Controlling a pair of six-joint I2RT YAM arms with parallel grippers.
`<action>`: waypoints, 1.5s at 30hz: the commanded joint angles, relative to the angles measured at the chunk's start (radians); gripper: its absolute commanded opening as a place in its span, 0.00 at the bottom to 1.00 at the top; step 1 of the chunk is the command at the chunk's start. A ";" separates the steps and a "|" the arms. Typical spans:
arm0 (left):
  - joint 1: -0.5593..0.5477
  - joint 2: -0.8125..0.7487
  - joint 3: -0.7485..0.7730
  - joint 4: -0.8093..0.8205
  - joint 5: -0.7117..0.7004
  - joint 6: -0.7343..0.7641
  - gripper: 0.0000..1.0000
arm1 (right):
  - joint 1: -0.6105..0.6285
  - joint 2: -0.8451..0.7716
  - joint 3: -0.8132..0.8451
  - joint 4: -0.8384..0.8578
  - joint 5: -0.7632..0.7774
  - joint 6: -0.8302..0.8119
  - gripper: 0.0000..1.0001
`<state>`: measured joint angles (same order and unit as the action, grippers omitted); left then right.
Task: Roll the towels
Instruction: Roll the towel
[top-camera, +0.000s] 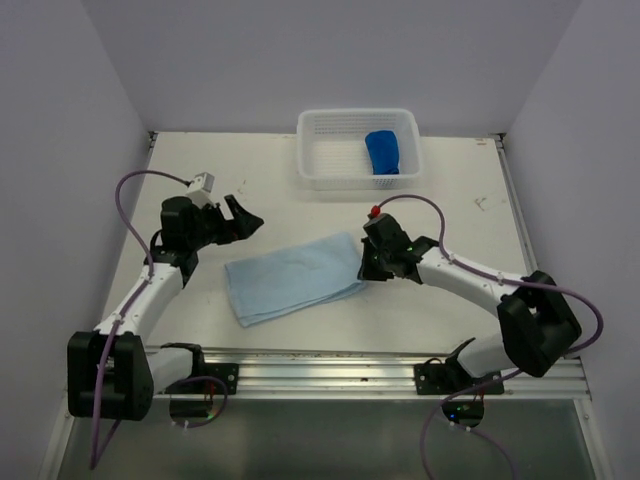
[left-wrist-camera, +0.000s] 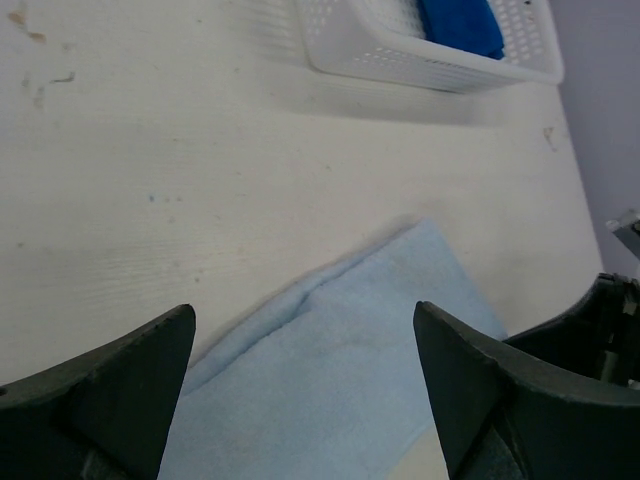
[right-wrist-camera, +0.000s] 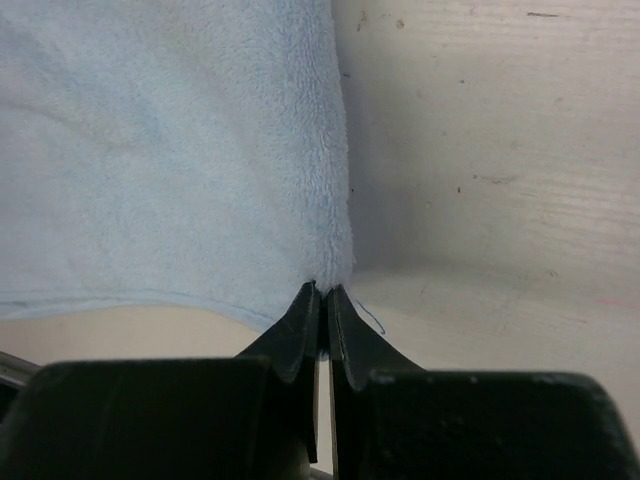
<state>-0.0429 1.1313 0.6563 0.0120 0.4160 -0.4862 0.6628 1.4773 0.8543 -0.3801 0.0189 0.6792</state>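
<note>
A pale blue towel (top-camera: 295, 275) lies flat on the white table (top-camera: 470, 210), roughly in the middle between the two arms, folded into a long shape that runs from the near left up to the far right. In the left wrist view its far edge (left-wrist-camera: 330, 380) shows a soft fold line, with more than one layer of cloth stacked there. The right gripper (top-camera: 365, 262) is down at the towel's right end, and the right wrist view shows its fingers (right-wrist-camera: 300, 330) pressed tightly together with the corner of the pale blue towel (right-wrist-camera: 170, 150) nipped at their tips. A loose thread curls out just beside the tips, and the bare tabletop (right-wrist-camera: 480, 150) lies to the right. The left gripper (top-camera: 240, 218) hangs above the table just beyond the towel's far left corner. Its two fingers (left-wrist-camera: 100, 400) are spread wide with nothing between them, and the cloth and the tabletop (left-wrist-camera: 200, 150) show through the gap. At the far side of the table stands a white plastic basket (top-camera: 355, 113) with perforated walls. A dark blue towel (top-camera: 383, 152) sits bunched in its right part, well apart from both grippers. The left wrist camera catches the basket (left-wrist-camera: 400, 60) and a bit of the dark blue towel (left-wrist-camera: 460, 25) at the top of its view.
</note>
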 joint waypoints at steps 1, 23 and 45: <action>-0.020 0.019 -0.026 0.202 0.199 -0.142 0.90 | 0.003 -0.107 -0.041 -0.054 0.078 -0.009 0.00; -0.666 0.590 0.153 0.562 0.089 -0.423 0.00 | 0.006 -0.342 -0.225 -0.109 0.185 0.016 0.00; -0.712 0.831 0.321 0.428 -0.031 -0.316 0.00 | 0.047 -0.322 -0.205 -0.102 0.219 -0.009 0.00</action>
<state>-0.7486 1.9324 0.9455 0.4343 0.4126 -0.8425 0.7002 1.1584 0.6296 -0.4824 0.1940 0.6807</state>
